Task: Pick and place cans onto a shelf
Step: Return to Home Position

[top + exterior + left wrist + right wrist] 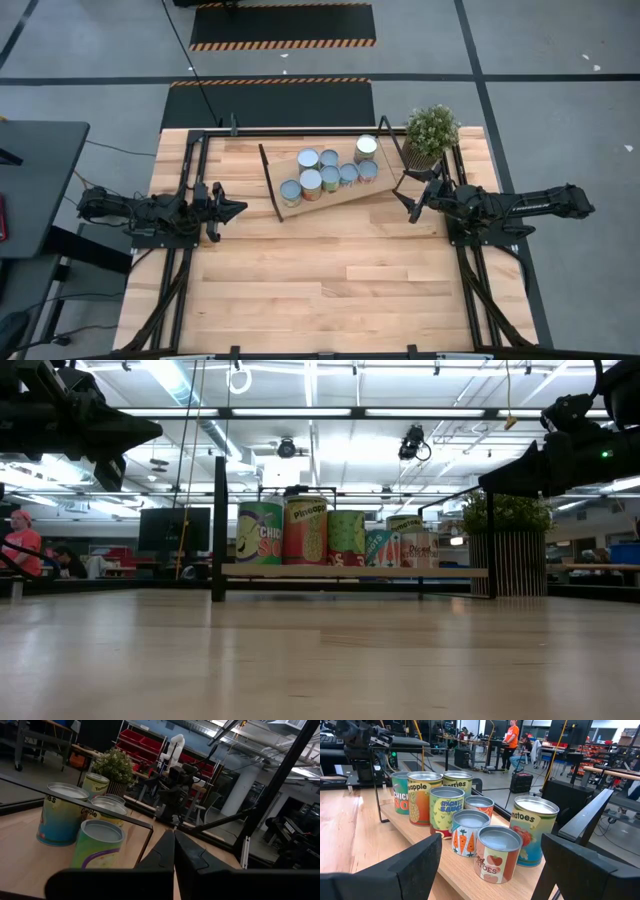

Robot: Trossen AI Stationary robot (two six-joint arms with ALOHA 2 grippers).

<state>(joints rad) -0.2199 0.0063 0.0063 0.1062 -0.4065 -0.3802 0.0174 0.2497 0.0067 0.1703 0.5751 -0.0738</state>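
Observation:
Eight cans [328,171] with pale round tops and coloured labels stand upright on their bases in a cluster on the shelf [392,187], a light wooden board with black frame ends at the table's far middle. They also show in the low view [305,532] and the right wrist view [468,831]. My left gripper [242,208] is shut and empty, above the table to the left of the shelf, pointing toward it [174,835]. My right gripper [407,203] is open and empty, just right of the shelf's right end, facing the cans [491,840].
A potted plant [432,131] stands at the table's far right, behind the shelf's right end. The black frame ends [268,182] rise above the board. The wooden tabletop [330,280] stretches from the shelf to the near edge. People show in the room beyond [20,545].

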